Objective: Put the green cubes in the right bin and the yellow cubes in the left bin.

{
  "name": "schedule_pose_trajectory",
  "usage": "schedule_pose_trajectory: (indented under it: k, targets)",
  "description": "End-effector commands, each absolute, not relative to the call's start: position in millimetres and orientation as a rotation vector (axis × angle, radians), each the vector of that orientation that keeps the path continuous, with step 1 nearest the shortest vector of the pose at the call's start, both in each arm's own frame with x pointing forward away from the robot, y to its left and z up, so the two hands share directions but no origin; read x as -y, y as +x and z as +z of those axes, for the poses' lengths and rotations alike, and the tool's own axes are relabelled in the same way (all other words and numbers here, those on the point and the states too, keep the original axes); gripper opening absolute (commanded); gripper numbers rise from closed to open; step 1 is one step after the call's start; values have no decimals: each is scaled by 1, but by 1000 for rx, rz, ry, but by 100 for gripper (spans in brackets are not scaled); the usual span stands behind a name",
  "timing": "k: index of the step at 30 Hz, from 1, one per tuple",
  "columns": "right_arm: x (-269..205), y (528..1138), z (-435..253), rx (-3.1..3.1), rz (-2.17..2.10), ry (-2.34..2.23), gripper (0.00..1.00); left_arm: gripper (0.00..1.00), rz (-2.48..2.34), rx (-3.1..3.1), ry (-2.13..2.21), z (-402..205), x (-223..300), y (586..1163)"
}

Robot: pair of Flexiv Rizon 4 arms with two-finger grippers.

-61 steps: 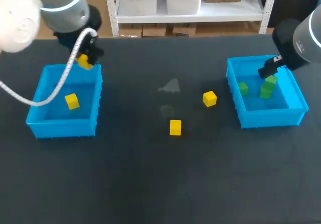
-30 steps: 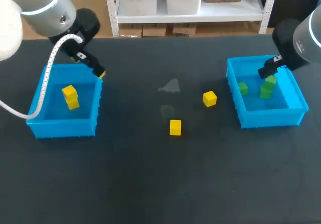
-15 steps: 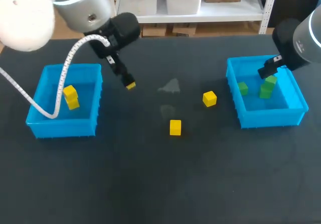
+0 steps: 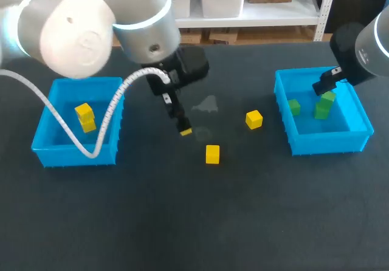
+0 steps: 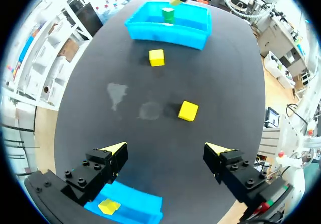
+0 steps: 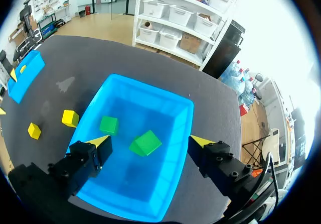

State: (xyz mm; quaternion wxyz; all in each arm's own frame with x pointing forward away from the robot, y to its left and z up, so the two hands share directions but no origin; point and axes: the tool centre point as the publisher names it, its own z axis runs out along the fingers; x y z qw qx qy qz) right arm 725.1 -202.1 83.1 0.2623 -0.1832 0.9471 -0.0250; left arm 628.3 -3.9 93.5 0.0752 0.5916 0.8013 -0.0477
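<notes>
Bright, even light; soft shadows.

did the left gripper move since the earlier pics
Yes. The left gripper swung from the far rim of the left bin rightward to mid-table, close to the front yellow cube.

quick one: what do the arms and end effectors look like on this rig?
Left arm: bulky rounded white-grey housings, black wrist, white cable looping off it. Right arm: grey housing, black wrist. Left end effector and right end effector: two blocky black fingers each, visible screw heads, yellow triangular tips.
</notes>
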Motion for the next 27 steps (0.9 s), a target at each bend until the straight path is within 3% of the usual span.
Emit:
schedule_pose_trajectory:
  k: [1, 27]
  targets:
    - [202, 724, 83, -2558, -69, -494, 100, 100, -132, -2412, 1809, 75, 23, 629]
    - [202, 724, 83, -2558, -69, -494, 100, 100, -81, -2410, 1938, 14, 72, 616]
